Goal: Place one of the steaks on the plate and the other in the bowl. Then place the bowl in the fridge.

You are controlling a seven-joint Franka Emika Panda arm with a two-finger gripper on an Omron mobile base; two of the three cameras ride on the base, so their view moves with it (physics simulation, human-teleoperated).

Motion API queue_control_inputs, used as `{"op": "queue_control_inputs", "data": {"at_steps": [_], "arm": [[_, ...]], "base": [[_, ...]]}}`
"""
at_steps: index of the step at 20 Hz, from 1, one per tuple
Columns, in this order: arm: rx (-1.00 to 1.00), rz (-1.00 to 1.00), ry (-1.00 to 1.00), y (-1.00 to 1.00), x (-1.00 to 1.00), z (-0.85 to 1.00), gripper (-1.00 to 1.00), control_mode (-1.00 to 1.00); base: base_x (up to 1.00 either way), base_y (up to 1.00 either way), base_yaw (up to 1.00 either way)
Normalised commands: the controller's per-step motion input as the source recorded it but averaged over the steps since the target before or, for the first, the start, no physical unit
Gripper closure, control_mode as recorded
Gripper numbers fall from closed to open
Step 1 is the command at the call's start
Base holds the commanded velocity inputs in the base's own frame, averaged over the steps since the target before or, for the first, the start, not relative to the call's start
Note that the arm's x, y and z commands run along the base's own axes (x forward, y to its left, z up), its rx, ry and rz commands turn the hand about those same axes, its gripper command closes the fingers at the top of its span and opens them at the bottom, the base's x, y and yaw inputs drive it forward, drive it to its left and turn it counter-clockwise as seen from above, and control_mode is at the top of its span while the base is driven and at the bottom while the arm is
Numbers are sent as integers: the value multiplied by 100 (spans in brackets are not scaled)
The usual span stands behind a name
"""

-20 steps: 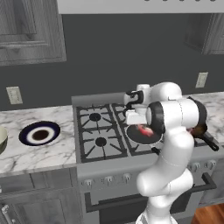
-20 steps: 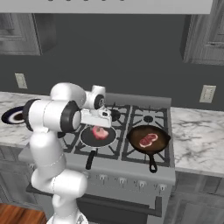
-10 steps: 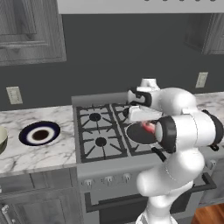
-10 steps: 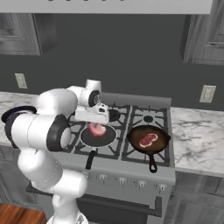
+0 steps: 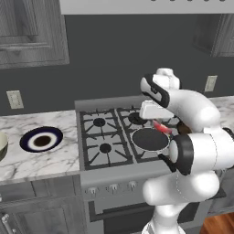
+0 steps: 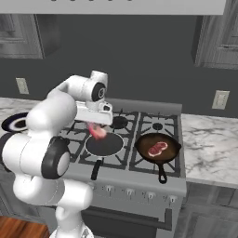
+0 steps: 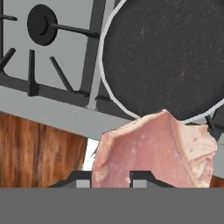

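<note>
Arm folded forward, tool raised.
White arm bends at the elbow, wrist turned sideways; tool (image 6: 96,126) hangs below the hand, jaws closed partway on the pale pink steak (image 6: 97,132), lifted clear.

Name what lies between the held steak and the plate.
Left base view: the left stove burners, then bare marble counter, separate the steak from the plate.

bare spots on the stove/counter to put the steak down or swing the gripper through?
Free: the near pan under the gripper, now bare; the plate on the left counter; the marble right of the stove. Crowded: the right pan, which holds the darker steak. The gripper holds the pale steak.
</note>
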Motion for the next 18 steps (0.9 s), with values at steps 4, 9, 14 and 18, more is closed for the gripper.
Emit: {"op": "queue_control_inputs", "data": {"at_steps": [4,9,14,18], "arm": [[0,25,-1,59,-36,20,100,-100],[-3,29,-4,85,-17,9,100,-100],[0,45,0,87,-6,2,100,-100],[0,46,0,75,0,0,100,-100]], "base": [[0,0,0],[0,0,0],[0,0,0],[0,0,0]]}}
